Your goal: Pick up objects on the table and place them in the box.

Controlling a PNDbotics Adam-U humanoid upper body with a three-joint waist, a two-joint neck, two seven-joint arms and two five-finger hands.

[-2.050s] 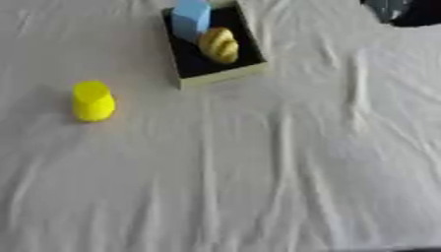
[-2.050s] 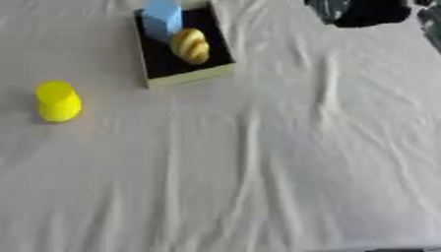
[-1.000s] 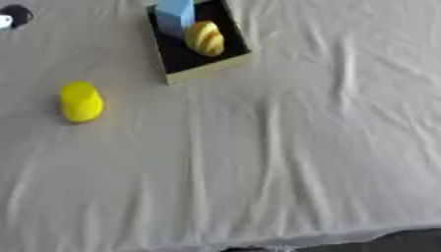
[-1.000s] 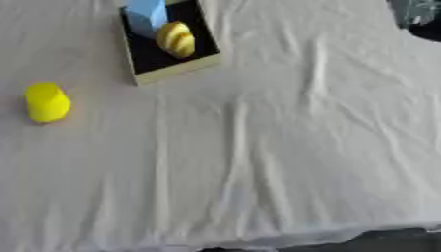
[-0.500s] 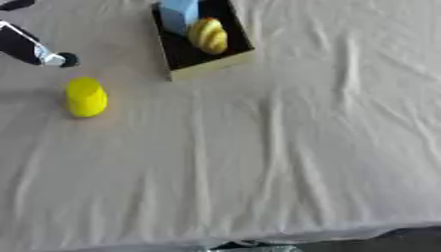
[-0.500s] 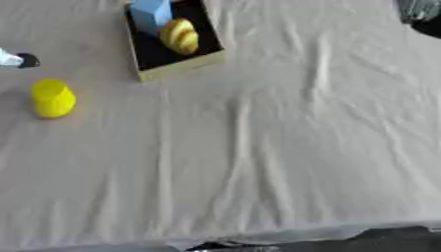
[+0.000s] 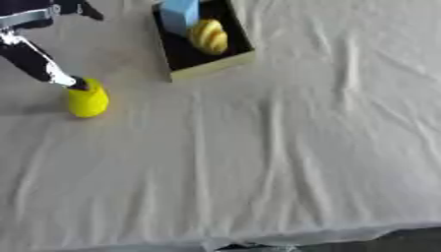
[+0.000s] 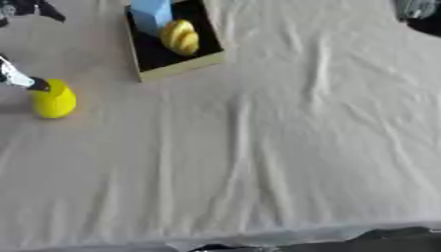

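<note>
A: One thing is out on the cloth (image 7: 284, 162) in your left eye view: a cup (image 7: 88, 100), bright yellow, short, rounded at the base, standing upside down near the left edge.

B: And your left hand?

A: Your left hand (image 7: 39, 59) comes in from the upper left corner, black with silver parts. One straight finger slants down and its tip meets the top edge of the cup. Another dark fingertip sticks out higher up, apart from the first, so the fingers look spread and not curled round anything.

B: The box?

A: The box (image 7: 211, 65) sits at the top, up and right of the cup and well apart from it. Pale walls, dark inside. A blue block (image 7: 180, 15) stands at the far end, and a yellow ribbed thing (image 7: 209, 36) lies just beside it, nearer you.

B: Now your right eye view.

A: Same layout, shifted left. The cup is at the left edge with the fingertip on its upper left. At the top right corner a dark and glassy shape (image 8: 418, 12) shows; I cannot tell whether it is your right hand.
</note>
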